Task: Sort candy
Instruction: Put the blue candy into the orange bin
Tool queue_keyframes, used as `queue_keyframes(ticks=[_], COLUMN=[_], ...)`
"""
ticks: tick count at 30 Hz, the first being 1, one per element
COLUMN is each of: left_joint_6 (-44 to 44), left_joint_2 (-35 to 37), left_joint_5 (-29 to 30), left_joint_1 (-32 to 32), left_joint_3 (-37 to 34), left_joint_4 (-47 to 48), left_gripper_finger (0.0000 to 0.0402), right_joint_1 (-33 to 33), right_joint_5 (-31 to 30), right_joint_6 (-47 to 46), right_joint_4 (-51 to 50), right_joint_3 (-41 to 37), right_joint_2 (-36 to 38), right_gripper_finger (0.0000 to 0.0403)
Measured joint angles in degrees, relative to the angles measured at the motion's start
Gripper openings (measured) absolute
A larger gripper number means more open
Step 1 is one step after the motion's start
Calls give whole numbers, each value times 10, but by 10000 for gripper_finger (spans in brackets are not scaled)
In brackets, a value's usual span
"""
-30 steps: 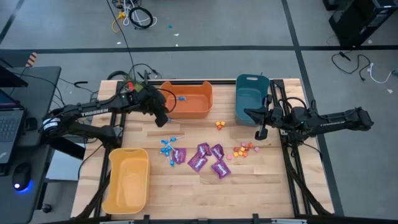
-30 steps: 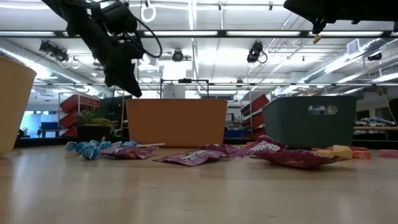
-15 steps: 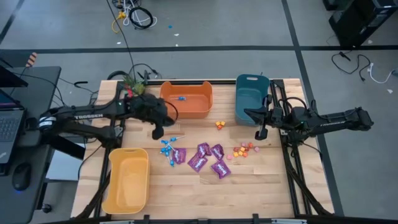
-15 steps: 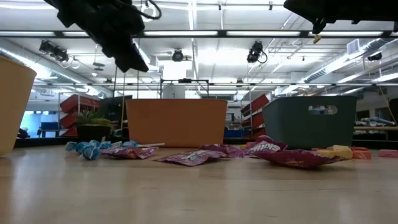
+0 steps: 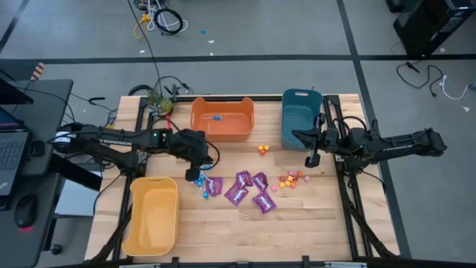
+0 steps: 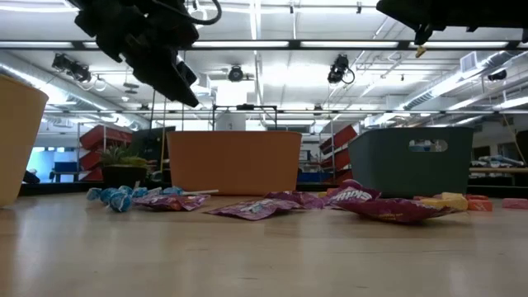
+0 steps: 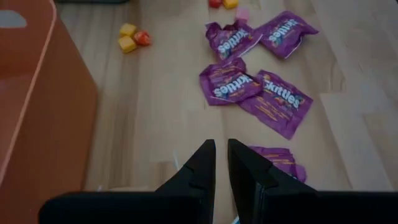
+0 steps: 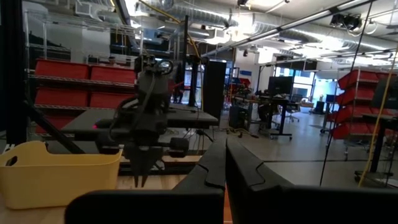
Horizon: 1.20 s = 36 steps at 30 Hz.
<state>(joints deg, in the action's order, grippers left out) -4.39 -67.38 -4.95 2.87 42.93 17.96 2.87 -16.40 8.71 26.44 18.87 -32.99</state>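
3 kinds of candy mid-table: light lollipops [image 5: 199, 179], best pinched by the thin stick; slippery purple packets [image 5: 250, 189], best nipped at an edge. Left gripper [image 5: 195, 173] above the lollipops, nearly pressed together, holding nothing; right gripper [image 5: 313, 158] shut near the table's right edge.

On the table [image 5: 312, 223], the packets [image 5: 245, 190] lie at the centre, the lollipops [image 5: 199, 179] at 9 o'clock of them, the small pieces [image 5: 292, 179] at 3 o'clock, two bins [image 5: 223, 119] at 12 o'clock.
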Motion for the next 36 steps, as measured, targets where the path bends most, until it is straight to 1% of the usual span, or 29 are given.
queue_keyframes(ticks=[6,10,12,22,29,36], left_joint_6=[26,40,48,62,75,91], left_joint_2=[-15,-24,-26,-69,-74,-74], left_joint_5=[11,34,46,75,116,117], left_joint_1=[-19,-29,-31,-34,-34,-34], left_joint_3=[-39,-69,-82,-146,-175,-189], left_joint_4=[-79,-122,-134,-262,-278,-276], left_gripper_finger=[47,47,47,47,47,47], right_joint_1=[0,0,0,0,0,0], right_joint_5=[0,0,0,0,0,0], right_joint_6=[0,0,0,-2,-2,-1], right_joint_4=[0,0,0,-4,-4,-4], right_joint_3=[0,0,0,0,0,0], right_joint_2=[0,0,0,0,0,0], right_gripper_finger=[0,0,0,0,0,0])
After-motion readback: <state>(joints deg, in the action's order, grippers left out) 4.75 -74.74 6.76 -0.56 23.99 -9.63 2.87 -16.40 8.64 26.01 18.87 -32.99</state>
